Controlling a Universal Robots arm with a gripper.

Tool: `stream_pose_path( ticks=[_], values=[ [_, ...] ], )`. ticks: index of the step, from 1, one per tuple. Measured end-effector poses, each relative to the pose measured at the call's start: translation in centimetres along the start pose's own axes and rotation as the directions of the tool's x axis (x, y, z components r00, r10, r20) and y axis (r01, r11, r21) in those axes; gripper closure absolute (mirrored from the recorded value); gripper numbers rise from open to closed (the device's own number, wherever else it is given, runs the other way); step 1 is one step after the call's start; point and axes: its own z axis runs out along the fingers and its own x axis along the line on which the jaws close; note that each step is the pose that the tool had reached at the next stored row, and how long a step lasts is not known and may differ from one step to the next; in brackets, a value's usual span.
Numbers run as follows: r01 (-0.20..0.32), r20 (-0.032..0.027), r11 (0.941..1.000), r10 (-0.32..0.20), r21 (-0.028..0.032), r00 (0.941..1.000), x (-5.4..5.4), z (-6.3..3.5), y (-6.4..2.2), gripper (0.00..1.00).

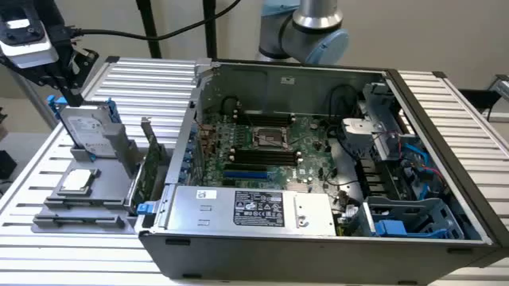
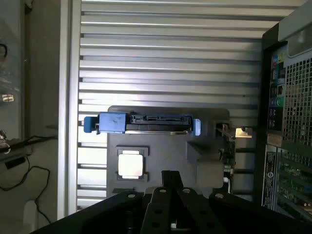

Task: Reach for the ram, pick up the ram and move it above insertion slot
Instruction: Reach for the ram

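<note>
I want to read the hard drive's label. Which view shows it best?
The exterior view: the hard drive stands with its labelled face visible. The wrist view sees its connector edge from above.

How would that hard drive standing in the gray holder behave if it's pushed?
The hard drive stands on edge in the gray holder, so a sideways push could probably tip it. Its metal case looks stiff and likely heavy for its size.
</note>
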Motion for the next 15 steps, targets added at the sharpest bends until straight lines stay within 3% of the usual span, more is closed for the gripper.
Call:
stream_pose_path(
  ticks=[15],
  values=[
    [0.0,-0.0001,1.0,0.0,0.0001,1.0,0.01,-0.02,-0.28,0.89]
  ],
)
